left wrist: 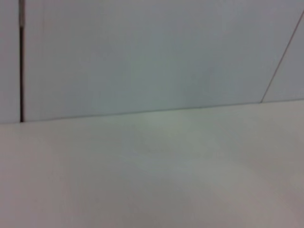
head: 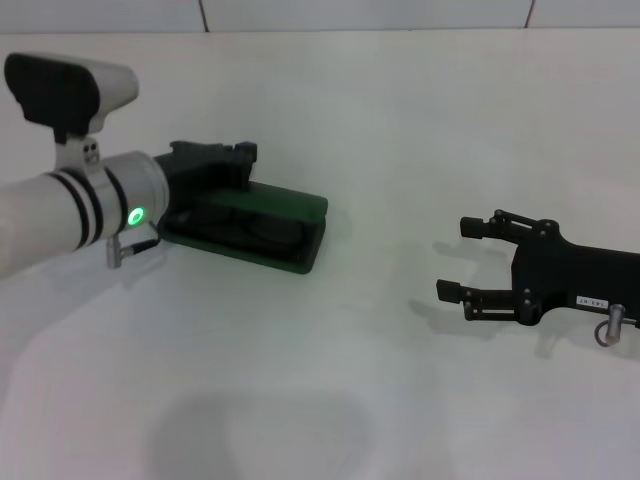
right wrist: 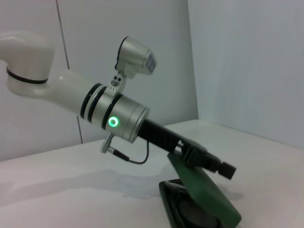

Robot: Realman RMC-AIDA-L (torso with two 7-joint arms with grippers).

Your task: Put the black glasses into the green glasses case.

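Observation:
The green glasses case (head: 296,207) lies left of centre on the white table, its lid half raised. The black glasses (head: 262,232) lie inside its dark lining, only partly visible under the lid. My left gripper (head: 243,153) is at the raised lid's top edge, touching it. In the right wrist view the lid (right wrist: 205,191) slants down from my left gripper (right wrist: 227,170) over the case's base (right wrist: 176,205). My right gripper (head: 457,258) is held open and empty above the table to the right, well apart from the case. The left wrist view shows only table and wall.
The white table (head: 330,380) stretches around the case, with a pale wall (head: 360,12) behind it. The left arm's white forearm with a green light (head: 135,214) reaches in over the table's left side.

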